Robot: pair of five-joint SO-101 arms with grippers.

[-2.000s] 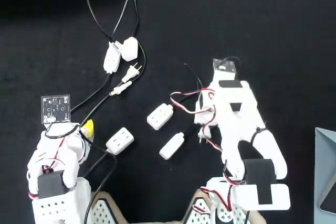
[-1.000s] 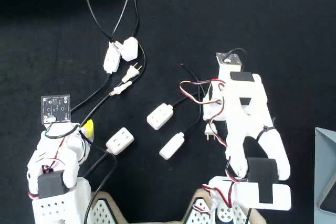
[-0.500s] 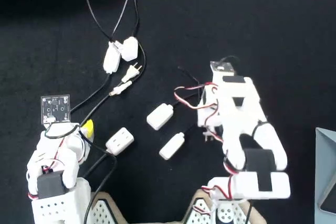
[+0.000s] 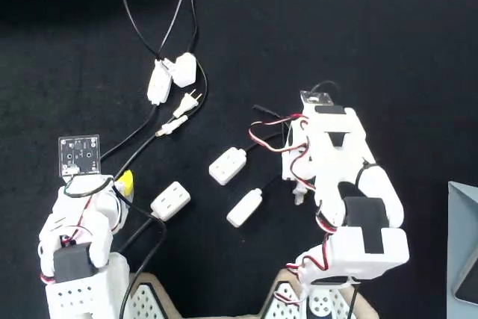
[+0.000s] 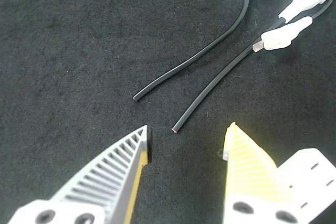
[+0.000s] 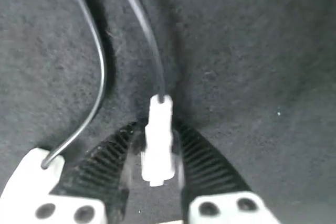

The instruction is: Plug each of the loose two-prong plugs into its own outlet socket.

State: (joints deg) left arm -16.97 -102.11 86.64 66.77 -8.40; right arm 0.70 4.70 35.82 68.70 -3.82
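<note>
On the black desk the left claw hangs spread above loose cable ends, while the right claw pinches a white plug near an outlet socket. Carrying seems in hand; next, line prongs with slots. The prongs are hard to make out

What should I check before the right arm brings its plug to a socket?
1. Right gripper shut on the small white two-prong plug: ok.
2. Plug's thin black cable free of snags: cannot tell.
3. White oblong plastic outlet socket nearby with nothing on it: ok.
4. Prongs lined up with socket slots: cannot tell.
5. Left gripper open, apart from that socket: ok.
</note>
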